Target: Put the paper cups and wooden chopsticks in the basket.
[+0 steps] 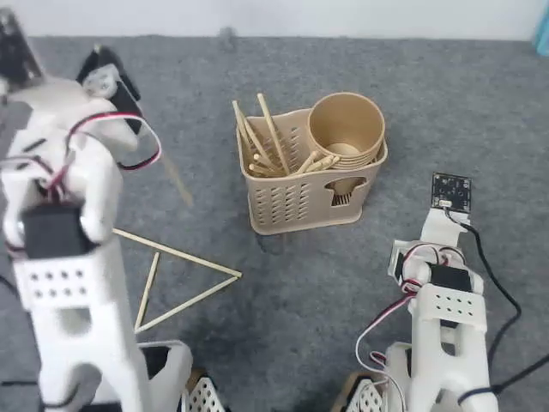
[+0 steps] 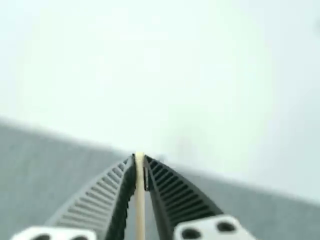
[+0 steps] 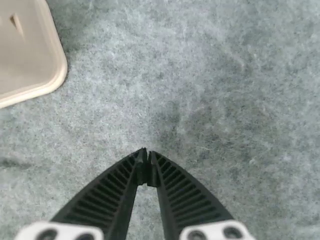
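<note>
Pinching one wooden chopstick (image 2: 139, 210), left gripper (image 2: 140, 161) raised, right gripper (image 3: 147, 154) closed empty near basket (image 1: 292, 204), paper cups (image 1: 346, 129) nested inside.

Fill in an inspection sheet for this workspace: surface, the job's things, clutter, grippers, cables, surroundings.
Surface: grey carpet-like mat, lying flat.
Job's things: beige basket upright mid-table, holding nested paper cups and several chopsticks; three loose chopsticks lie in a rough triangle on the mat in front of the left arm.
Clutter: nothing seen.
Grippers: left gripper raised, shut on a held chopstick; right gripper shut, empty, over bare mat near a basket corner.
Cables: red, white and black wires loop on both arms; a black cable runs along the right arm.
Surroundings: white wall behind the mat.
</note>
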### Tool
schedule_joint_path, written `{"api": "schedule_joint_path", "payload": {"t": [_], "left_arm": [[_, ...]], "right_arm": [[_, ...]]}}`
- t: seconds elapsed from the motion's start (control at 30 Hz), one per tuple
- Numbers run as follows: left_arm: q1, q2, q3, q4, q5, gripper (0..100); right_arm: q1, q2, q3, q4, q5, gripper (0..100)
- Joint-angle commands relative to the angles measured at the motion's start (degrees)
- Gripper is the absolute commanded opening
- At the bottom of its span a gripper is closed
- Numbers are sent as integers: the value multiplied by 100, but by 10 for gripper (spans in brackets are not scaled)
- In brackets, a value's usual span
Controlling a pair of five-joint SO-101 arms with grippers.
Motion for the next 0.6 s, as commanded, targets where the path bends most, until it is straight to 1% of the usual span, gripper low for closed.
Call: {"api": "schedule_joint_path", "payload": {"t": [0.0,0.2,0.37,0.43,0.57], "left_arm": [[360,-870,505,-1407,-26,12],[791,-1767,1147,-2646,-35,12],[1345,-2066,1842,-4440,-53,12],[1600,-2092,1974,-4607,-53,12],[2004,-2040,2176,-4457,-70,12]], "right_arm": [[-4,-119,-44,-101,62,8],[-4,-119,-44,-101,62,8],[4,-119,-44,-101,62,8],[4,-127,-44,-84,62,8],[13,-145,-44,-75,62,8]]}}
